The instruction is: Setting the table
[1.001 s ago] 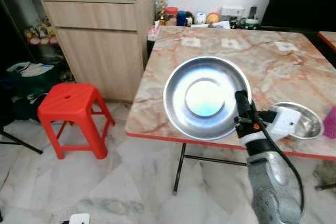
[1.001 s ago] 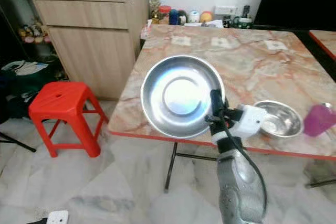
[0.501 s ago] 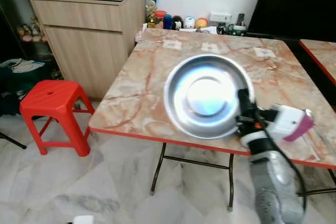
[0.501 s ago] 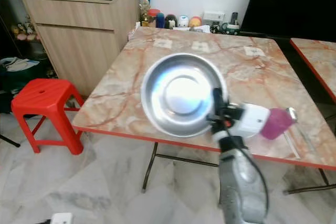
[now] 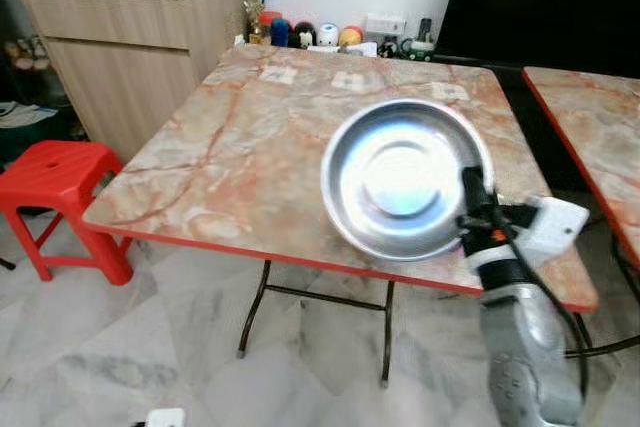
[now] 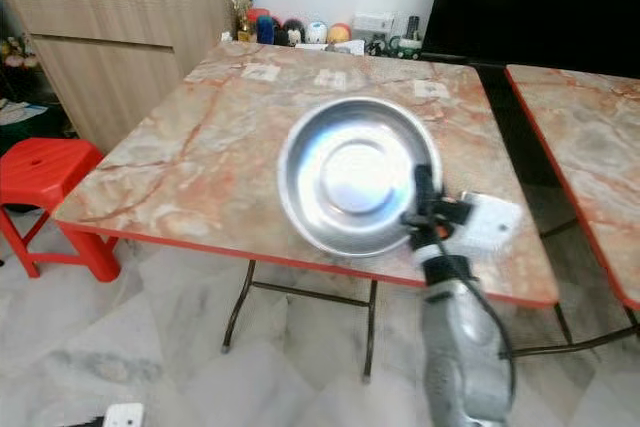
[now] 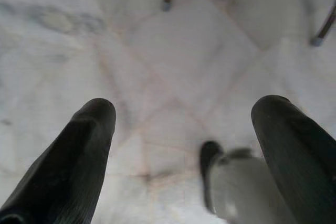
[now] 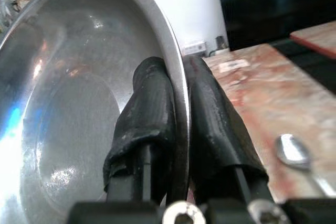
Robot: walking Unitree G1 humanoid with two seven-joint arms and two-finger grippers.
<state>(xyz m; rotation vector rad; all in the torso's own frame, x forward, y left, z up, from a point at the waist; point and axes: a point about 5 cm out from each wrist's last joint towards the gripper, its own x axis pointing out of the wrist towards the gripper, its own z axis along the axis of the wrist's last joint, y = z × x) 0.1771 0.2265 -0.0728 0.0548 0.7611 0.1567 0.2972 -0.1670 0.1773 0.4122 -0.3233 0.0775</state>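
You have the big shiny plate in your right gripper. Its two black fingers pinch the plate's rim, one finger inside the dish and one behind it. That is why the plate stands tilted up on its edge and faces you, held in the air over the near right part of the marble table. Holding it by the rim is a good way to carry it, because the plate is wide and thin. I think it is not set down yet, so the job is only partly done.

Your left gripper hangs low over the pale floor tiles. Its fingers are spread wide and hold nothing. A foot of the robot seems to show between them, but it is blurry.

A spoon lies on the table near the plate. Small jars and toys sit at the far edge by the wall. A red stool stands on the left, by a wooden cabinet.

There are small white tags on the far part of the table, but they are too small to read. I see no brand names.
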